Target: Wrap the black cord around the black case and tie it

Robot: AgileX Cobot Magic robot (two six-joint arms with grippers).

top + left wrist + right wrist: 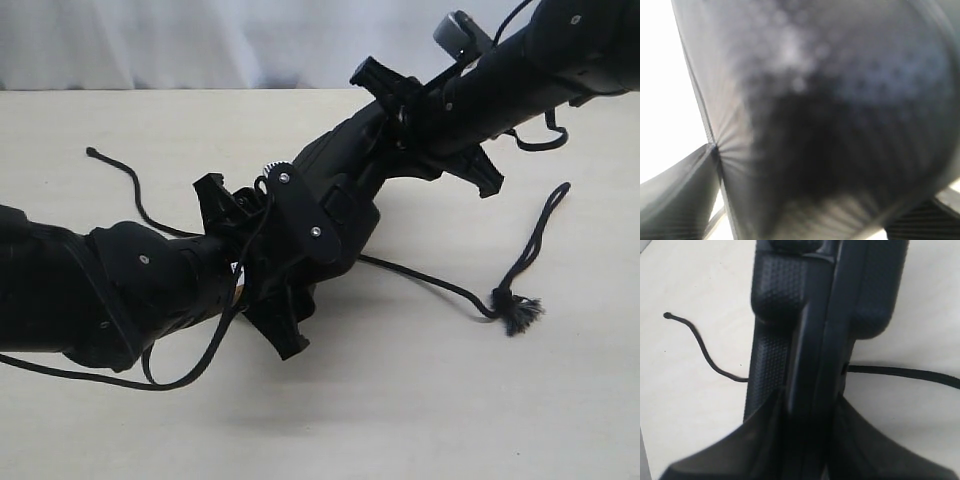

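1. Exterior view: the black case (345,170) is held up above the middle of the table (400,400). The left gripper (312,245) reaches it from the left, and the right gripper (380,160) comes in from the upper right.
2. Right wrist view: the case runs edge-on away from the camera. The right gripper is pressed together on it, pinching its two faces.
3. Left wrist view: the case fills the blurred picture, very close to the camera. The left gripper's fingers (675,205) are spread wide on either side of it. They press on it.
4. The black cord (440,285) lies loose on the table, free of both grippers. Its knotted tip (92,152) is far to the left. The cord passes beneath the case and comes out on the right at the frayed tassel knot (515,312). From there the loop (565,187) runs up, well apart from the case.
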